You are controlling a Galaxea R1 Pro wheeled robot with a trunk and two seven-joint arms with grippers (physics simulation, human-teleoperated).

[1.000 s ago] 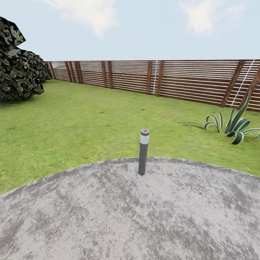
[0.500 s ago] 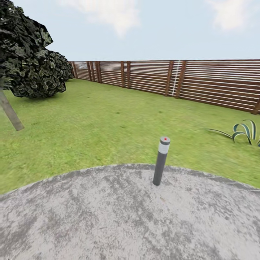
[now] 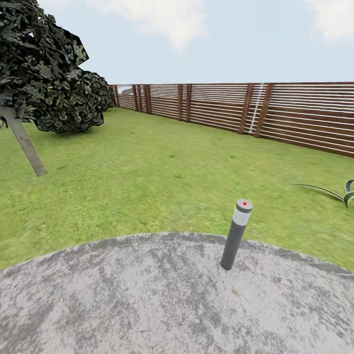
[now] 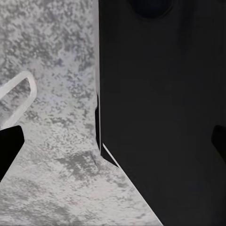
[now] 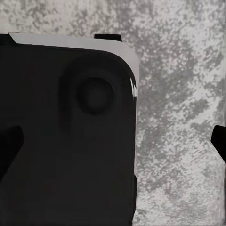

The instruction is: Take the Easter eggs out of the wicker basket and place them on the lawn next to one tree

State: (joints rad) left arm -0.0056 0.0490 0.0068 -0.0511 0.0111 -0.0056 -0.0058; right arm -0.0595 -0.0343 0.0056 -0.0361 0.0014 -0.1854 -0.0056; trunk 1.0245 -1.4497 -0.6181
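A: Eggs, basket? None in sight. Lawn (image 3: 162, 167) ahead, tree (image 3: 29, 88) far left; robot's on the stone patio (image 3: 147, 295) by the bollard light (image 3: 236, 235).
B: Claws? Fingertips dark at wrist-view edges, can't tell. Eggs prob. light, smooth, brittle: pinch mid-belly, gently.

From the head camera I counted one tree (image 3: 24, 145) with a pale slanted trunk, one dark rounded bush (image 3: 73, 105) behind it, and one grey bollard light (image 3: 236, 241) with a single red dot on its cap. There was one lawn (image 3: 147, 167), one round stone patio (image 3: 147, 300), one slatted wooden fence (image 3: 275, 115) and one striped-leaf plant (image 3: 339, 194) cut off at the edge. Each wrist camera showed me one dark robot body panel (image 4: 160, 113) over the patio stone.
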